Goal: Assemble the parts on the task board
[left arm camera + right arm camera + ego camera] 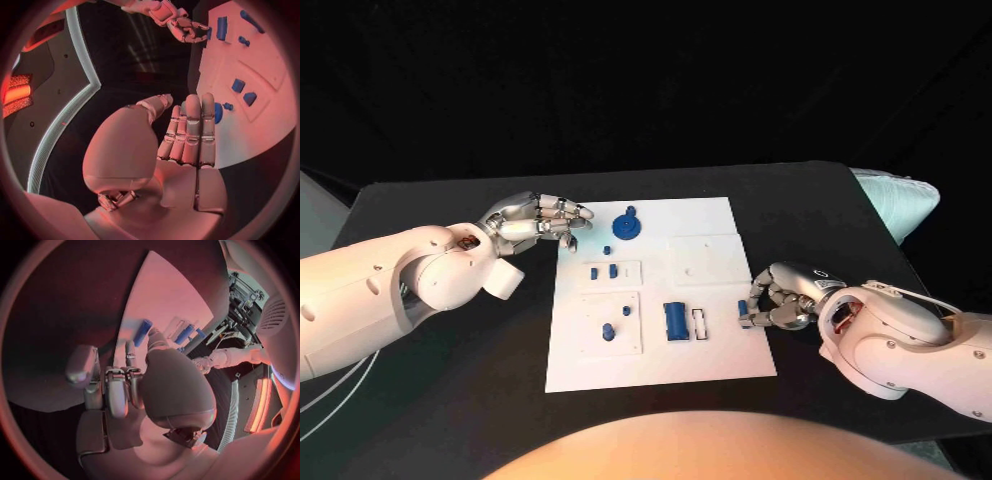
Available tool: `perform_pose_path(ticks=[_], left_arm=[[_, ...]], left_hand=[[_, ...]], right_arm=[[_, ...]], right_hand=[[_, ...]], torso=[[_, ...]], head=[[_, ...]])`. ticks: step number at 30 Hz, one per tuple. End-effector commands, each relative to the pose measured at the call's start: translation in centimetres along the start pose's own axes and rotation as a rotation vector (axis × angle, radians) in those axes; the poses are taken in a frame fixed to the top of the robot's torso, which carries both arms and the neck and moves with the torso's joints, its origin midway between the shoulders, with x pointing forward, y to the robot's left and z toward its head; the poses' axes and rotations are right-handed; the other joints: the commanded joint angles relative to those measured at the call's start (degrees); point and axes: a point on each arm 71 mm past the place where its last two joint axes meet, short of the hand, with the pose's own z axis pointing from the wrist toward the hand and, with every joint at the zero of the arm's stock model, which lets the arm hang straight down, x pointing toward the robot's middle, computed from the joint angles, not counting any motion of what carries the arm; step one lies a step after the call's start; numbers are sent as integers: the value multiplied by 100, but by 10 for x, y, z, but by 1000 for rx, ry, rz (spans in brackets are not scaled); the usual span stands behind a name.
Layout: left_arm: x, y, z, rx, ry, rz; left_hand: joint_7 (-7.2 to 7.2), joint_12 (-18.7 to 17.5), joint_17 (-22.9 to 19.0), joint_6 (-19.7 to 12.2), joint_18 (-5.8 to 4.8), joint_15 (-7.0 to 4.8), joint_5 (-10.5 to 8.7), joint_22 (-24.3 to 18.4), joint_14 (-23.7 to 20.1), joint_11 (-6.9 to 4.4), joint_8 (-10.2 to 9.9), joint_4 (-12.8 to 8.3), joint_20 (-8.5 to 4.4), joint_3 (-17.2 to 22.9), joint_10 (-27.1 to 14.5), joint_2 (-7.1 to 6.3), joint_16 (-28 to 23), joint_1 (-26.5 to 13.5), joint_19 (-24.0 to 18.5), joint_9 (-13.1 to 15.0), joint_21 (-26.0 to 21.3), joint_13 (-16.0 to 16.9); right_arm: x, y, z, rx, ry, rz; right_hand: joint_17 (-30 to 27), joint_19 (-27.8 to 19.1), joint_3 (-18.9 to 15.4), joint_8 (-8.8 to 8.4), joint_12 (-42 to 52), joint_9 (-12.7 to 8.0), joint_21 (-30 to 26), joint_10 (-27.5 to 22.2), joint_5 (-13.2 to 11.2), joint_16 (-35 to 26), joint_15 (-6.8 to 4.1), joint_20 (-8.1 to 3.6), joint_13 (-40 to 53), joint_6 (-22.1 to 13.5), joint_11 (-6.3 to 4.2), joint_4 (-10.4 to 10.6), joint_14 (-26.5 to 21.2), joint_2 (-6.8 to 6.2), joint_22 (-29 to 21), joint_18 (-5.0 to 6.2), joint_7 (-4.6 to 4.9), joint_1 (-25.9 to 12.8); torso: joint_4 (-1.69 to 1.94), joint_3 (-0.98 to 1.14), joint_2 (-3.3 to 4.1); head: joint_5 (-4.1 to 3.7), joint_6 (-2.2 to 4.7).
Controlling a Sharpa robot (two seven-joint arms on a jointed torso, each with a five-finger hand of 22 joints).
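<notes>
A white rectangular task board [711, 360] is laid flat on the black table. A round blue part [629, 227] is seen at its far edge, and a blue block [676, 321] stands near its middle.

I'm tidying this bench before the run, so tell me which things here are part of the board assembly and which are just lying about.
Part of the job: task board; round blue part; tall blue part; small blue parts; left hand; right hand.

Lying about: pale object at the black table's far right corner.
</notes>
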Motion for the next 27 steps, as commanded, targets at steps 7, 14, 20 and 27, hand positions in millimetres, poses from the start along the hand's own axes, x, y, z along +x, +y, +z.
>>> perform_pose_path(ticks=[7, 14, 20, 27], left_arm=[[2, 0, 0, -1, 19, -1], [2, 0, 0, -4, 20, 0], [2, 0, -1, -5, 22, 0], [2, 0, -1, -5, 23, 0]], left_hand=[[14, 25, -7, -28, 80, -1, 25, 10, -5, -3, 9, 12, -20, 12, -33, 16, -10, 4, 27, -5, 35, -5], [14, 25, -7, -28, 80, -1, 25, 10, -5, -3, 9, 12, -20, 12, -33, 16, -10, 4, 27, -5, 35, -5], [14, 25, -7, -28, 80, -1, 25, 10, -5, -3, 9, 12, -20, 12, -33, 16, -10, 4, 27, -5, 35, -5], [14, 25, -7, -28, 80, -1, 25, 10, -5, -3, 9, 12, -20, 12, -33, 16, -10, 4, 27, -5, 35, -5]], right_arm=[[7, 1, 4, 8, -5, -17], [16, -1, 10, 15, 36, -132], [23, 3, 12, 4, 52, -171], [23, 8, 10, -8, 33, -123]], right_hand=[[1508, 19, -5, 31, 21, 32, 5, 563, 151, 19, -61, -30, 1453, 151, -84, -13, 598, 91, 295, -44, -52, 108], [1508, 15, 304, 29, 8, 57, 8, 556, -204, 19, -91, -60, 1446, 239, -117, -12, 598, -78, 330, -48, -88, 471], [1508, 21, 1145, -45, 15, 39, 20, 559, -493, 19, -117, -86, 1449, 311, -145, -8, 598, -179, 383, -52, -114, 776], [1508, 51, 2586, -103, 53, 57, 82, 578, 343, 19, -150, -122, 1468, 418, -188, -44, 598, -545, 483, -65, -147, 642]], torso=[[1, 3, -4], [5, 3, -4], [0, 1, -7], [1, -2, -6]], head=[[25, 0], [45, 0], [41, 0], [15, 0]])
